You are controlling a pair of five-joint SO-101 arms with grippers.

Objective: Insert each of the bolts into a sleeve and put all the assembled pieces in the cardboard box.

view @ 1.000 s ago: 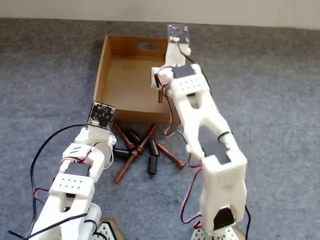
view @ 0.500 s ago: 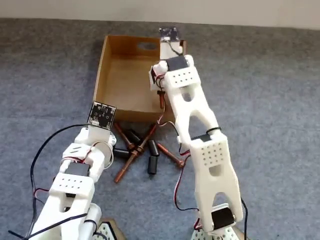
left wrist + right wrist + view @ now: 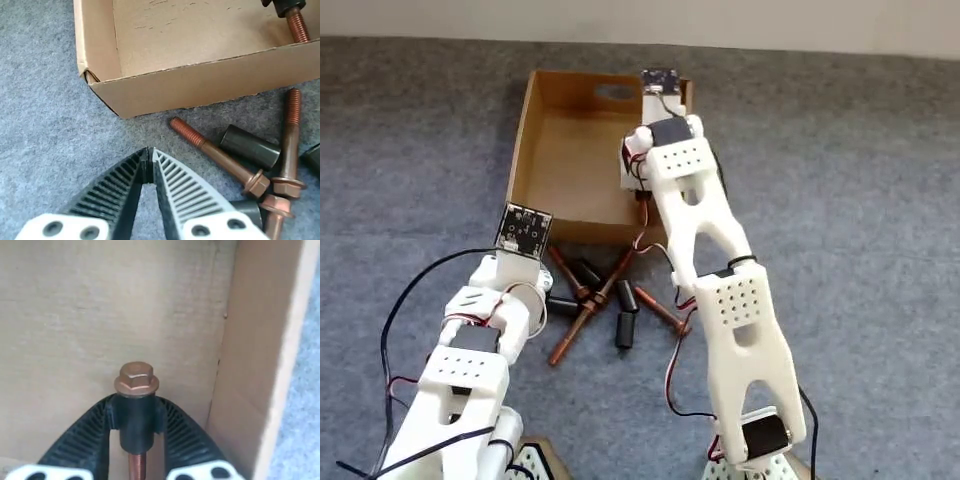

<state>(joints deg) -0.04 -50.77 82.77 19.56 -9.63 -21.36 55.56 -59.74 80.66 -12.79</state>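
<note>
Grey carpet, cardboard box [image 3: 520,165] upper centre: right gripper [image 3: 135,412] pinches one sleeved bolt [image 3: 136,390] over the box floor, not yet released; left gripper [image 3: 150,156] empty, jaws pressed together; loose bolts [image 3: 584,315] and sleeves [image 3: 625,328] below the box lie unassembled.

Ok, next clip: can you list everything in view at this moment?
cardboard box: one, brown, on the carpet beyond the pile
bolts: about four loose, copper, piled on the carpet by the box's near wall
sleeves: about four loose, black, mixed among the bolts
assembled piece: one, copper bolt in black sleeve, within the box beside a side wall
carpet: one, grey, under everything
left gripper: one, black, shut and empty, over the carpet near the pile
right gripper: one, black, shut on the assembled piece
</note>
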